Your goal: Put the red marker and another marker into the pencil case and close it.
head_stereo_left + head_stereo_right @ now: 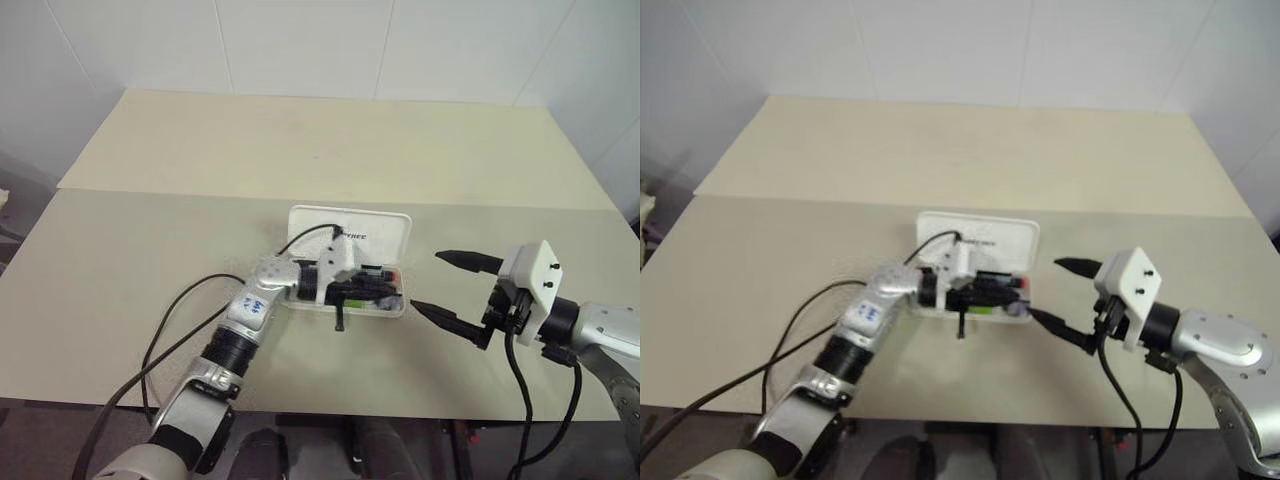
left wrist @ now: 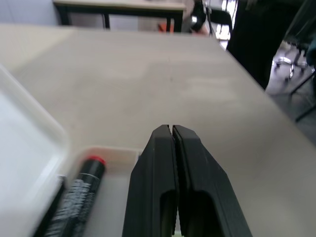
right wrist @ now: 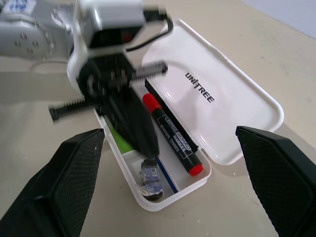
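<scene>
— Head views first. What of the pencil case (image 1: 375, 235)?
— Lying open mid-bench (image 1: 150, 260), lid flat on the far side, tray on the near side. Left gripper (image 1: 372, 292) reaching level over the tray from the left, fingers pressed together, holding nothing visible. Red marker (image 1: 385, 273) partly glimpsed in the tray behind it, a strip of lime green (image 1: 980, 309) below (most likely the other marker, largely hidden).
— And the right gripper (image 1: 440, 285)?
— Just beside the case's right end, off the bench surface, fingers spread wide, empty.

— Left wrist view?
— Two black fingers (image 2: 153, 187) closed against each other, tips meeting above the tray's end. Red marker (image 2: 79, 190) alongside, next to a thin black stick at the lid-side wall, red end toward the tray's rounded corner. Bare bench beyond.

— Right wrist view?
— Own fingers (image 3: 64, 182) far apart at either side, case between them but well clear. "UNITREE" lettering readable on the lid. In the tray: a thin black stick nearest the hinge, red marker next to it, green highlighter (image 3: 121, 143) along the opposite wall under the left gripper, a thin blue stick (image 3: 165, 177) and a small bluish clear piece (image 3: 149, 177) between.
</scene>
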{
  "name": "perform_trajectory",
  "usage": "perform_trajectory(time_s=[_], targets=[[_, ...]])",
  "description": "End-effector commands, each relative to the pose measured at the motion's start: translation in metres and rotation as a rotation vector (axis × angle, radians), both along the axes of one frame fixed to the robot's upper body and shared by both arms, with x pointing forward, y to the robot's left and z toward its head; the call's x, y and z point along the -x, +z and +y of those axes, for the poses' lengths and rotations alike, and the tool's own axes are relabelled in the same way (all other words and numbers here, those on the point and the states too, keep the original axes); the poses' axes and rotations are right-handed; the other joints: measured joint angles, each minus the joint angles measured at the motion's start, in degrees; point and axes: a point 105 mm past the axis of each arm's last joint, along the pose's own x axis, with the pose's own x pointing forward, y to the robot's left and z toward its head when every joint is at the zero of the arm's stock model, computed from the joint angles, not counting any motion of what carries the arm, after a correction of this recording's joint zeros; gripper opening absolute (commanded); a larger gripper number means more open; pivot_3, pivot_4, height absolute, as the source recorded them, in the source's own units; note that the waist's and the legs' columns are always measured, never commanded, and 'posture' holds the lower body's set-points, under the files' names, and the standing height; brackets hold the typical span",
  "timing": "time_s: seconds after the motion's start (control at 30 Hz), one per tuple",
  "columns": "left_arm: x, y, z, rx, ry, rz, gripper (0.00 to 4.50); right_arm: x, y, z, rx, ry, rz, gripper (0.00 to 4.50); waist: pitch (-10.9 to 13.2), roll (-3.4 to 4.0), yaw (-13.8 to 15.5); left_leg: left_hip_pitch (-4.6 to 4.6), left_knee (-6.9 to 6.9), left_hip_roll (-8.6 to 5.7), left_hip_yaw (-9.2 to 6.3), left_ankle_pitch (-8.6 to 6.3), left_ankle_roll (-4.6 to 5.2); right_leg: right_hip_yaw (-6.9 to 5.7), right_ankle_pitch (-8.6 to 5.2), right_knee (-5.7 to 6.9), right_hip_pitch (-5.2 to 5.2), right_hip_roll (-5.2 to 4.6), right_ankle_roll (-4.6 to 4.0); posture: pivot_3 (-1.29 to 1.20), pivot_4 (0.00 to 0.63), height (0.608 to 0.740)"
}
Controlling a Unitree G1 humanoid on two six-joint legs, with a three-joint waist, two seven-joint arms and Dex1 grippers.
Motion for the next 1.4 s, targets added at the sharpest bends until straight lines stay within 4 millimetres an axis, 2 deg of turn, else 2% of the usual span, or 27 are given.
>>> perform_trajectory(time_s=[0.03,0.13,0.23,0.3,0.4,0.57,0.7,0.73,0.97,1.07,1.17,1.27,1.4], targets=[[0.003,0.018,0.018,0.062,0.019,-0.004,0.02,0.002,0.005,0.005,-0.013,0.033,-0.024,4.50,0.0,0.01,0.1,0.00,0.00,-0.01,-0.01,0.00,0.00,-0.01,0.00,0.00,0.01,-0.01,0.00,0.00,0.150,0.740],[0.004,0.021,0.039,0.057,0.055,-0.013,0.02,0.001,0.005,0.006,-0.015,0.042,-0.017,4.50,0.0,0.02,0.1,0.00,0.00,-0.01,0.00,0.00,0.00,-0.01,0.00,-0.02,0.01,-0.04,0.00,0.00,0.150,0.740],[0.007,0.020,0.078,0.037,0.100,-0.020,0.02,-0.001,0.004,0.005,-0.014,0.052,-0.011,4.50,0.0,0.02,-0.2,0.01,-0.01,0.02,0.02,-0.01,-0.01,-0.02,0.00,-0.02,-0.01,-0.04,-0.01,0.00,0.150,0.740],[0.010,0.019,0.100,-0.001,0.128,-0.008,0.40,-0.003,0.005,0.003,-0.011,0.055,-0.016,4.50,0.0,0.02,-0.3,0.04,-0.03,0.07,0.04,-0.02,-0.03,-0.04,-0.04,0.04,-0.04,-0.05,-0.10,0.00,0.150,0.740],[0.014,0.024,0.122,-0.017,0.160,-0.033,1.21,-0.005,0.007,-0.002,-0.023,0.057,-0.022,4.50,0.0,0.03,0.0,0.03,-0.03,0.08,0.01,0.00,-0.07,-0.14,-0.08,0.11,-0.09,-0.08,-0.17,0.00,0.150,0.740],[0.016,0.031,0.148,-0.004,0.260,-0.099,3.00,-0.007,0.003,-0.010,-0.019,0.068,0.005,4.50,0.0,0.03,0.2,0.00,-0.03,0.00,-0.01,-0.02,-0.01,-0.19,-0.07,-0.03,-0.02,-0.21,-0.15,0.00,0.150,0.740],[0.020,0.034,0.155,0.018,0.308,-0.130,4.37,-0.010,-0.002,-0.015,0.001,0.084,0.026,4.50,0.0,0.03,0.1,-0.02,-0.07,0.03,0.00,-0.06,0.01,-0.29,-0.07,-0.05,-0.05,-0.63,-0.15,0.00,0.150,0.740],[0.020,0.033,0.157,0.022,0.319,-0.124,4.44,-0.010,-0.002,-0.016,0.007,0.091,0.027,4.50,0.0,0.03,0.0,-0.03,-0.07,0.03,0.01,-0.06,0.01,-0.30,-0.07,-0.05,-0.07,-0.64,-0.15,0.00,0.150,0.740],[0.006,0.026,0.166,0.049,0.424,-0.129,4.44,-0.014,0.002,-0.019,0.022,0.102,0.020,4.50,0.0,0.03,0.0,0.04,-0.07,0.00,0.02,-0.02,-0.03,-0.31,-0.07,0.02,-0.04,-0.64,-0.16,0.00,0.150,0.740],[-0.007,0.028,0.168,0.075,0.462,-0.144,4.44,-0.015,0.003,-0.017,0.030,0.103,0.011,4.50,0.0,0.03,0.2,0.03,-0.07,-0.04,0.02,-0.01,-0.02,-0.32,-0.07,0.03,-0.04,-0.66,-0.15,0.00,0.150,0.740],[-0.019,0.031,0.172,0.084,0.485,-0.163,3.81,-0.016,0.004,-0.018,0.029,0.091,-0.001,4.50,0.0,0.03,0.1,0.00,-0.06,-0.06,0.02,-0.01,-0.02,-0.35,-0.06,-0.01,-0.04,-0.66,-0.14,0.00,0.150,0.740],[-0.032,0.032,0.178,0.065,0.526,-0.174,2.81,-0.016,0.002,-0.019,0.030,0.084,-0.005,4.50,0.0,0.03,0.1,-0.02,-0.06,-0.06,0.02,-0.01,-0.01,-0.37,-0.06,-0.03,-0.05,-0.65,-0.13,0.00,0.150,0.740],[-0.045,0.034,0.177,0.066,0.536,-0.175,1.43,-0.017,0.003,-0.018,0.027,0.083,-0.018,4.50,0.0,0.03,0.0,-0.02,-0.06,-0.06,0.04,-0.02,-0.01,-0.36,-0.05,-0.03,-0.05,-0.61,-0.12,0.00,0.150,0.740]])
